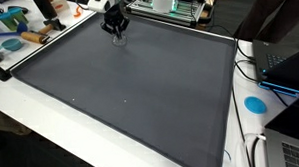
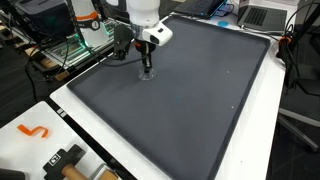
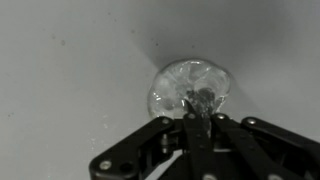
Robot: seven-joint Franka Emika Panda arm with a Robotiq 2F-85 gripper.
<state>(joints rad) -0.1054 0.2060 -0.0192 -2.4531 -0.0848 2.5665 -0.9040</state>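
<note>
Gripper: your gripper (image 3: 200, 110) is clenched, with the fingertips drawn almost together on the clear round piece (image 3: 182, 84). The grip looks like a thin pinch rather than a full wrap.
Clear round piece: it sits over the grey mat (image 1: 130, 94), close to the mat's far edge in an exterior view (image 1: 117, 40) and well away from the mat's middle.
Contact with mat: the piece looks low on the mat (image 2: 190, 90) under the gripper (image 2: 147, 68). You cannot tell whether it touches or is just clear of it.
Grip quality: the fingers cover only the near part of the piece in the wrist view, so treat it as a light hold that may slip or twist.
Wrist: hold it vertical, since tilting would lever the piece out of the pinch.
Speed: move slowly and avoid sideways jerks. The material looks thin and may crumple.
Clearance: the cluttered rack (image 2: 70, 45) stands just beyond the mat's edge nearest the arm, so steer inward over the mat.
Watch: use the wrist view to catch any slip of the clear rim.
</note>
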